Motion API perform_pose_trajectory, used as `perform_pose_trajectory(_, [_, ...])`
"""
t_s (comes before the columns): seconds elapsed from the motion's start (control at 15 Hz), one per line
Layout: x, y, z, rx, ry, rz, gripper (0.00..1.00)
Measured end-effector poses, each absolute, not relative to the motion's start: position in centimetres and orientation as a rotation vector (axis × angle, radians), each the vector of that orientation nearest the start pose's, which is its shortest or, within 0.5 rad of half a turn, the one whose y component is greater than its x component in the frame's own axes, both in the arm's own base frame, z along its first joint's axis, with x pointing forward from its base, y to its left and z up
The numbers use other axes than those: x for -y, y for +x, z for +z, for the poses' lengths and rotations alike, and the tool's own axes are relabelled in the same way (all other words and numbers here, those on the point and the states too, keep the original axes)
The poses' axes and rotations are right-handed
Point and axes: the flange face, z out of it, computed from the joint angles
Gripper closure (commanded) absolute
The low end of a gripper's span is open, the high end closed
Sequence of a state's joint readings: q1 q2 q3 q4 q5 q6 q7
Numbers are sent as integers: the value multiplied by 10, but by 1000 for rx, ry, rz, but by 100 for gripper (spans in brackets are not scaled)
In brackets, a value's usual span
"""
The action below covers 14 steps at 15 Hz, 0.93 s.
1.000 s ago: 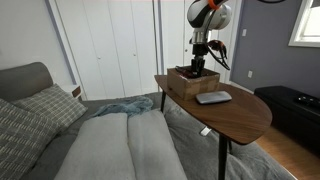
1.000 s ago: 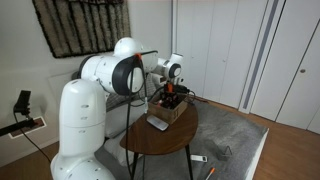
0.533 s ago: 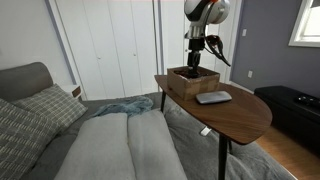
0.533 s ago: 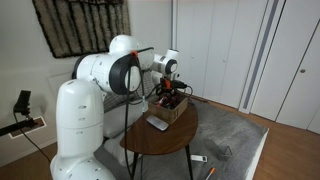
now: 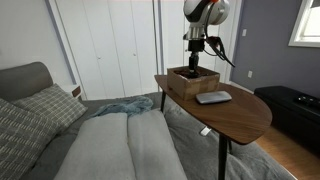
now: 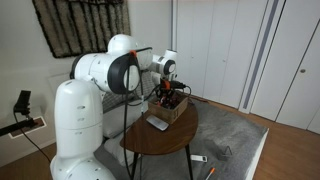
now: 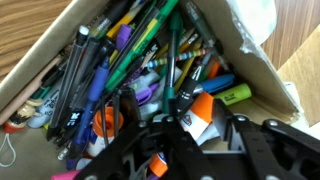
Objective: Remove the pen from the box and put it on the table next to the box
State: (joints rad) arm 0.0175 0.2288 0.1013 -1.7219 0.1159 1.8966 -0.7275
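The gripper (image 5: pixel 194 63) is hovering above the box (image 5: pixel 190 82) of pens (image 7: pixel 120 70). No pen is lying on the desk (image 5: pixel 238 116) yet. I cannot tell if the fingers (image 7: pixel 135 150) are pinching one.

— Brown on the box (image 5: pixel 193 80), walnut-brown on the table (image 5: pixel 245 118)?
— Yes. Purple, green, blue, black and orange among the pens (image 7: pixel 110 75) (yellow-green on one highlighter (image 7: pixel 232 93)). Grey on the flat slab (image 5: pixel 213 97), grey checks on the pillow (image 5: pixel 22 128).

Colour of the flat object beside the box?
The flat object is grey; shows best in an exterior view.
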Motion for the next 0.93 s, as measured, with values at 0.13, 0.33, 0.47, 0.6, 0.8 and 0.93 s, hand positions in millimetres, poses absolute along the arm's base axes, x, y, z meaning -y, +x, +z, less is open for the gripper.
perform_pose_trajectory(0.13, [-77,617,444,1169,-2761,22,56])
perform_pose_trajectory(0.33, [-74,618,443,1135,-2777,17,51])
perform_pose_trajectory(0.47, [-72,620,444,1091,-2798,7,49])
perform_pose_trajectory(0.6, [-71,621,444,1052,-2814,7,50])
perform_pose_trajectory(0.8, [-71,624,437,1002,-2829,24,56])
perform_pose_trajectory(0.93, [-70,628,431,977,-2834,35,58])
